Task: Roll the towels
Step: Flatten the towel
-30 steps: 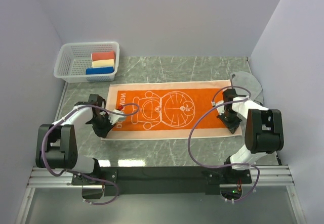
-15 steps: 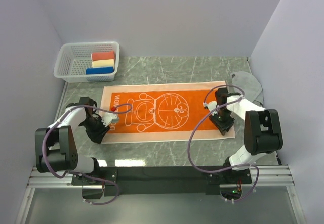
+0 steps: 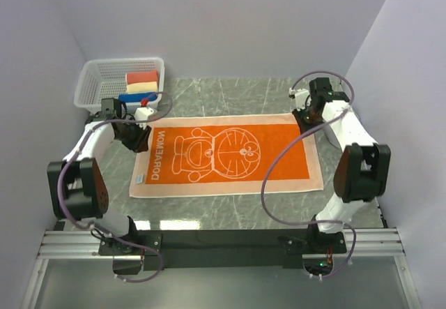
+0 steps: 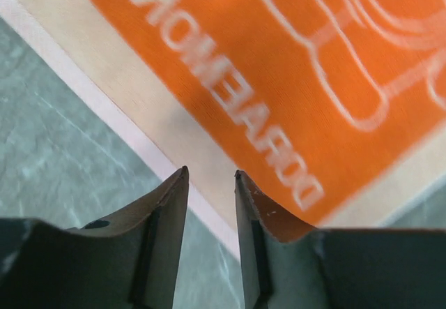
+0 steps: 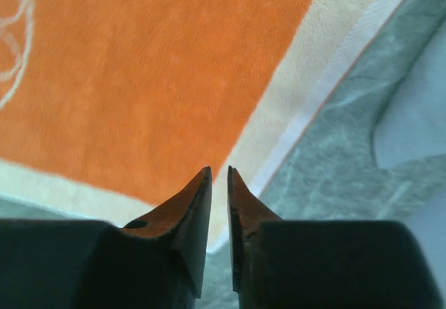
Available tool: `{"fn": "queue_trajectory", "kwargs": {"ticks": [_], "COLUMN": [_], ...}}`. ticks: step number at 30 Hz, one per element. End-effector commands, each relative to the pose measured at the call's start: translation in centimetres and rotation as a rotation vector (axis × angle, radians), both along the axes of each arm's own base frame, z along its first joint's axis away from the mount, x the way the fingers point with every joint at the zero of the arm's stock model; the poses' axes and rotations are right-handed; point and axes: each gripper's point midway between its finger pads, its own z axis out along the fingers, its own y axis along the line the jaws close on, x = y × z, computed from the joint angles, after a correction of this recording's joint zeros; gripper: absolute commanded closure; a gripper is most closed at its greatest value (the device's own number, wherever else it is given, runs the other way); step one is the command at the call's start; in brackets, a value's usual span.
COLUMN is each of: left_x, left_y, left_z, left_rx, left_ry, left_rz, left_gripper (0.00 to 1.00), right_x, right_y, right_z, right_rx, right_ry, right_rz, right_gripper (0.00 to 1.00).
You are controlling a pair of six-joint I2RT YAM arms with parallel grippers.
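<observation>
Towel [image 3: 226, 157] lies flat, table [image 3: 230, 211] showing past edges.

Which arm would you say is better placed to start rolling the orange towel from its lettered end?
Left: the left hand hovers open at the lettered end of the orange towel; the right hand is over the opposite end.

The orange towel [image 3: 230, 154] lies spread flat in mid-frame, its long side running left to right. The cartoon drawing faces up, "DORAEMON" runs along its left end, and paler borders edge it. The grey towel [image 5: 411, 114] lies near its right end.
</observation>
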Motion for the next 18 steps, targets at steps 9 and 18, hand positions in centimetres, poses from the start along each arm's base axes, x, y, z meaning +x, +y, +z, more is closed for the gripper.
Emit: {"fn": "queue_trajectory", "kwargs": {"ticks": [9, 18], "left_x": [11.9, 13.8], "left_y": [1.0, 2.9], "left_z": [2.0, 0.6], "left_rx": [-0.234, -0.357], "left_ry": [-0.194, -0.113], "left_rz": [0.412, 0.498], "left_gripper": [0.6, 0.43], "right_x": [11.2, 16.2], "right_y": [-3.9, -6.5], "right_z": [0.3, -1.9], "right_rx": [0.066, 0.084], "right_ry": [-0.137, -0.121], "right_rz": [-0.302, -0.378], "right_gripper": [0.78, 0.51]}}
